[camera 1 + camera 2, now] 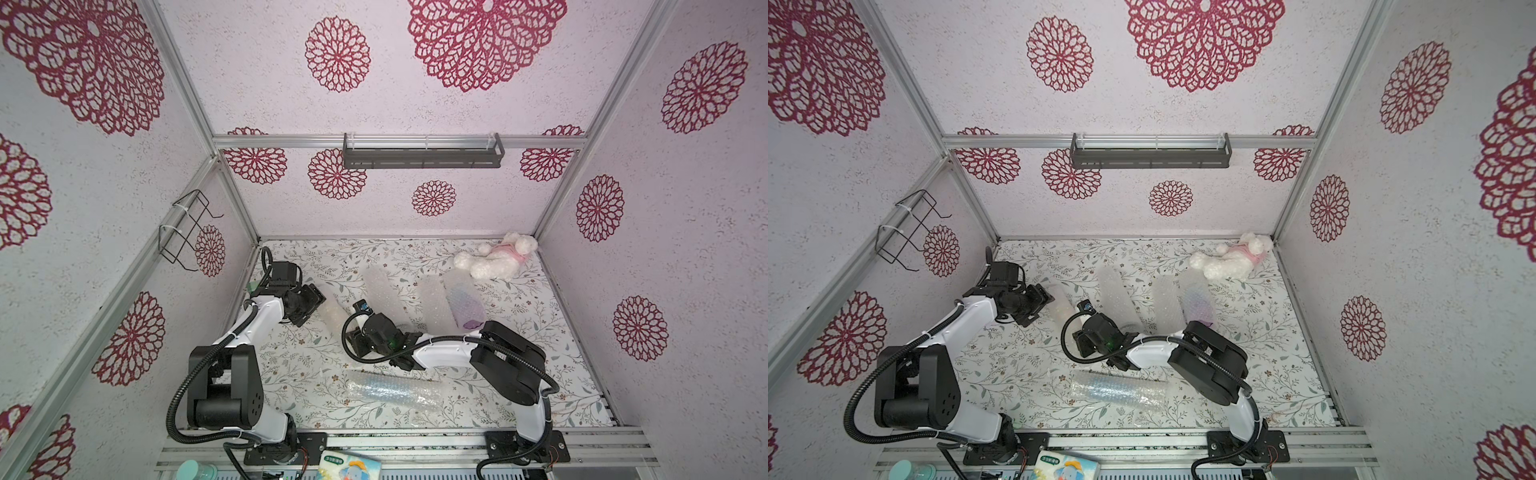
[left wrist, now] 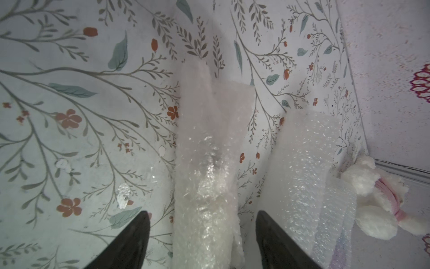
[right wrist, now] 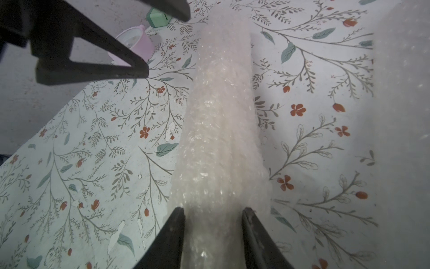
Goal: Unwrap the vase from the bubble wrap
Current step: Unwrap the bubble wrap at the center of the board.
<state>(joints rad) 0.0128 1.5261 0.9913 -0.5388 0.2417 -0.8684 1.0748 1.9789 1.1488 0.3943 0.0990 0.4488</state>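
Observation:
A whitish bubble wrap roll (image 1: 332, 318) lies on the flowered table between my two arms, seen in both top views (image 1: 1061, 309). The vase does not show; the wrap hides what is inside. My right gripper (image 3: 214, 209) is shut on one end of the roll (image 3: 221, 139), its fingers pressing into both sides. My left gripper (image 2: 202, 213) is open above and just left of the other end (image 2: 204, 163), with table showing on either side between fingers and wrap. In a top view the left gripper (image 1: 311, 305) sits at the roll's far left end and the right gripper (image 1: 352, 336) at its near end.
Two more whitish rolls (image 1: 380, 291) (image 1: 434, 303) and a purple-tinted one (image 1: 465, 305) lie behind the right arm. A blue-tinted roll (image 1: 390, 390) lies near the front edge. A white plush toy (image 1: 498, 259) sits in the back right corner. A pink cup (image 3: 137, 46) stands by the left wall.

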